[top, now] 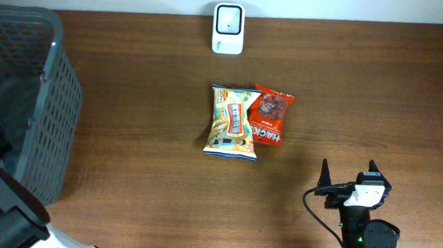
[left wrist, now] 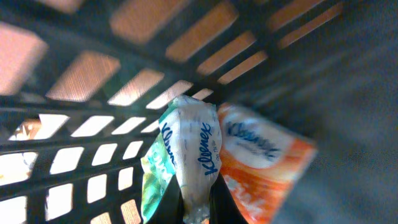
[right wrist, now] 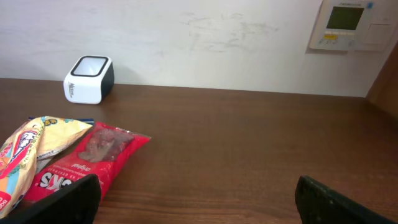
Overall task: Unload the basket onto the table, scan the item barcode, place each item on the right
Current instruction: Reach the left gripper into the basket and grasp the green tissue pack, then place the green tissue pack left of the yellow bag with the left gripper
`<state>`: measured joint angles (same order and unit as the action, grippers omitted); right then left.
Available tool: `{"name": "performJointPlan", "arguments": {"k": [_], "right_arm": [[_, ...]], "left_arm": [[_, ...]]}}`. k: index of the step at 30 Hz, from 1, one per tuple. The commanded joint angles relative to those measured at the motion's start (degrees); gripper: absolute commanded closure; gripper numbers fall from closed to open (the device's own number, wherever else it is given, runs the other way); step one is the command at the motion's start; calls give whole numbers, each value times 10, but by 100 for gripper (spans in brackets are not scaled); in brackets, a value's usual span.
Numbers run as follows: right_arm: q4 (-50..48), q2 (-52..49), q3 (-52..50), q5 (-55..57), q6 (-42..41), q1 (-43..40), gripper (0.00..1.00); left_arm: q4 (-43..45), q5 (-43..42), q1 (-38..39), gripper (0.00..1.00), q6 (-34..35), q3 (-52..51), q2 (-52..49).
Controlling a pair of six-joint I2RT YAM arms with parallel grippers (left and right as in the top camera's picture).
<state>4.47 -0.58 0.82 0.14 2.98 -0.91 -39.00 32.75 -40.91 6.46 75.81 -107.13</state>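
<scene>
I see my left gripper (left wrist: 199, 214), mostly cut off, pinching a soft, crinkly Kleenex pack (left wrist: 196, 149) inside the slatted plastic basket (left wrist: 93, 81); the view is blurry. My right gripper (top: 349, 169) has its fingers spread wide, above a bare stretch of the wooden table (top: 138, 79), away from the snack bags.

Dark brown wood-grain bench (top: 138, 196) across nearly whole overhead view, grain running left to right, mild sheen. Pale off-white wall (right wrist: 217, 43) directly behind far bench edge, also a thin strip along top of overhead view. Faint grey scuffs and smudges on wall, upper middle of right wrist view. White wall panel (right wrist: 351, 25) with small greenish display, upper right. Sliver of brown wood surface (right wrist: 388, 81) at far right edge, kind unclear. Light soft, even.
</scene>
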Motion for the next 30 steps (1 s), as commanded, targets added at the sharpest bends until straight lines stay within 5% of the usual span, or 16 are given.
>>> {"name": "performJointPlan", "arguments": {"k": [1,12,21,27,30], "right_arm": [[1,4,-5,5,-5,5,2],[1,4,-5,5,-5,5,2],[1,4,-5,5,-5,5,2],[0,4,-5,5,-5,5,1],[0,4,-5,5,-5,5,2]], "left_arm": [[-8,-19,45,100,3,58,90],[69,-172,228,100,2,79,344],[42,-570,439,100,3,77,398],[8,-563,584,100,-25,77,312],[3,-480,631,100,-24,77,256]]}}
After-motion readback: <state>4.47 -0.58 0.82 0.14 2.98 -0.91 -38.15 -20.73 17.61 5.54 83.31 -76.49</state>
